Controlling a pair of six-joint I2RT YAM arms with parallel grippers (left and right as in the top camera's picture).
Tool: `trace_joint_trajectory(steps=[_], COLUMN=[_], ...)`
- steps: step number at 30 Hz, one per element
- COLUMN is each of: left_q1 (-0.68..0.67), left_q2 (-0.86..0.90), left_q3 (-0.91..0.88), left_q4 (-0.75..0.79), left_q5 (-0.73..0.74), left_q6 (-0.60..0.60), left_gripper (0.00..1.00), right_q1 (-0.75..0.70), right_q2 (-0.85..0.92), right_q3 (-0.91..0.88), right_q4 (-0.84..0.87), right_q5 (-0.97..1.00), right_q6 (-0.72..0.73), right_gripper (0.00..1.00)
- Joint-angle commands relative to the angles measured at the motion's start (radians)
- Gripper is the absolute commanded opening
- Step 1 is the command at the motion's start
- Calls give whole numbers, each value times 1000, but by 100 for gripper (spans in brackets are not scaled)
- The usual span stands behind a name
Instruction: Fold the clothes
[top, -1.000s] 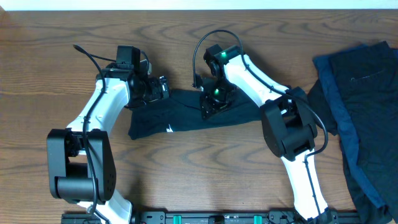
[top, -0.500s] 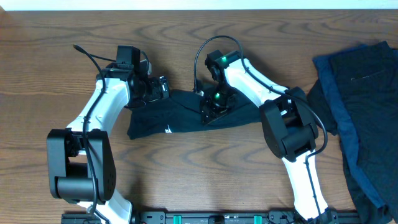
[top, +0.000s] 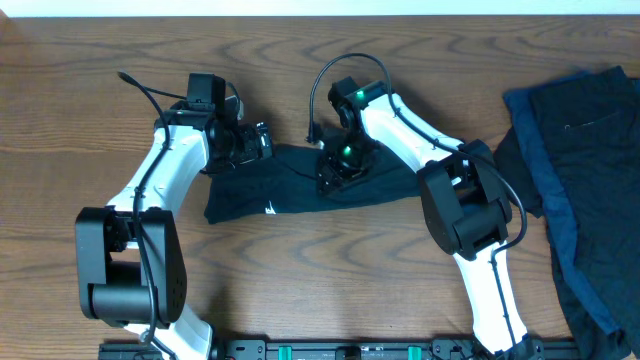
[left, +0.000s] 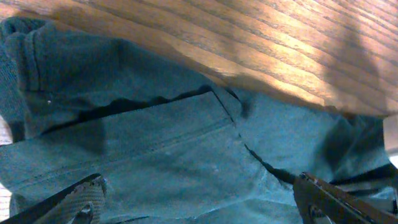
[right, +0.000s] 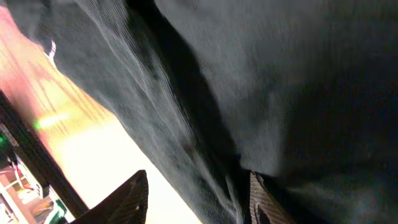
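From overhead the right gripper (top: 338, 172) covers its own fingertips, and the right wrist view is very close and blurred. There its fingers (right: 127, 199) stand apart, with bright table (right: 81, 130) between one finger and the cloth edge, so they grasp nothing. The left gripper (left: 199, 202) hangs low over the T-shirt (top: 290, 190), fingers spread wide, released. Both arms bend toward mid-table. The T-shirt lies there crumpled and dark, its white label (top: 271, 208) showing. More clothes (top: 590, 150) are piled at the right edge, partly cut off.
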Motion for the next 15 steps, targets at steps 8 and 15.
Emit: trace_joint_trajectory(steps=[8,15], left_q1=[3,2], left_q2=[13,13], left_q3=[-5,-5], left_q4=[-5,-5], left_q5=[-13,-13], left_q6=[17,16], left_gripper=[97,97], right_q1=[-1,-1], right_q2=[6,6], right_q3=[18,18], right_q4=[41,46], right_q5=[-98,-208], right_q6=[26,26], right_gripper=[53,52])
